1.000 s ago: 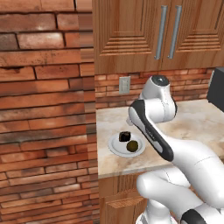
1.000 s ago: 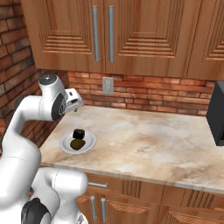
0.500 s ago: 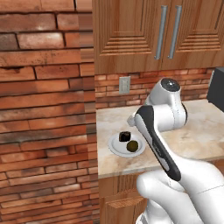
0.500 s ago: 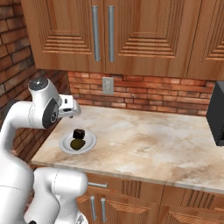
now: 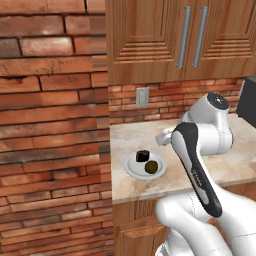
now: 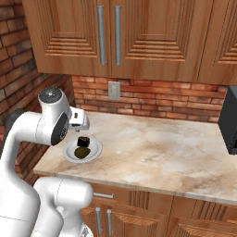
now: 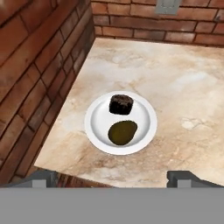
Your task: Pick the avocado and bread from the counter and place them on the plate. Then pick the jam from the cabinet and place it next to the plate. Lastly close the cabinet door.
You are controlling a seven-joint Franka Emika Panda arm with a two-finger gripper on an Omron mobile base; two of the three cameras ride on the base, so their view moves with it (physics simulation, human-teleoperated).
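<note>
Plate: avocado, bread aboard, ahead of fingers, spread wide, empty. Jam next: likely rigid, slippery; grip mid-body.

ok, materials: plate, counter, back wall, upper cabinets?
Plate: plain white, smooth, looks like glazed ceramic, though plastic can't be ruled out. Counter: beige mottled surface with veining, reads as polished stone. Back wall: red-brown brick with dark mortar lines. Upper cabinets: brown wood with visible grain and grooved panels; handles grey, likely brushed metal.
</note>
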